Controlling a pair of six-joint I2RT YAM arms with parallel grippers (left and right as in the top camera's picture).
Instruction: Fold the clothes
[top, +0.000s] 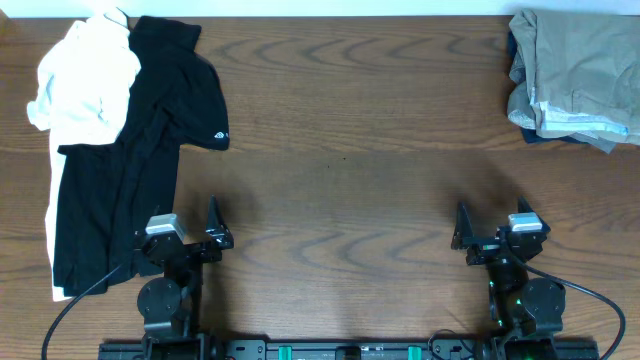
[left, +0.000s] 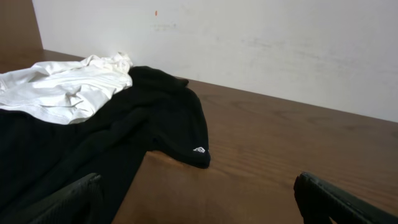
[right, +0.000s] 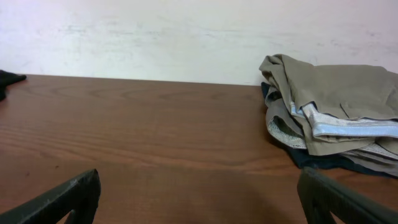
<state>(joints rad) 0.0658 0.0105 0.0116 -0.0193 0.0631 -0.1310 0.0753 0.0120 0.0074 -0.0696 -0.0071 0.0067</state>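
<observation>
On the wooden table (top: 340, 150), you see the long black garment (top: 130, 170) spread from the upper left of the overhead frame down its left edge. The white shirt (top: 85, 85) lies crumpled against its top left. A tan folded pile (top: 575, 75) sits in the upper right corner. At the bottom of the frame, the left gripper (left: 202, 202) and right gripper (right: 199, 199) both stand wide, holding nothing.

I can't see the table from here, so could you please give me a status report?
Left gripper and right gripper open, empty. White shirt and black garment heaped unfolded, left side. Khaki pile far right, out of the way.
</observation>
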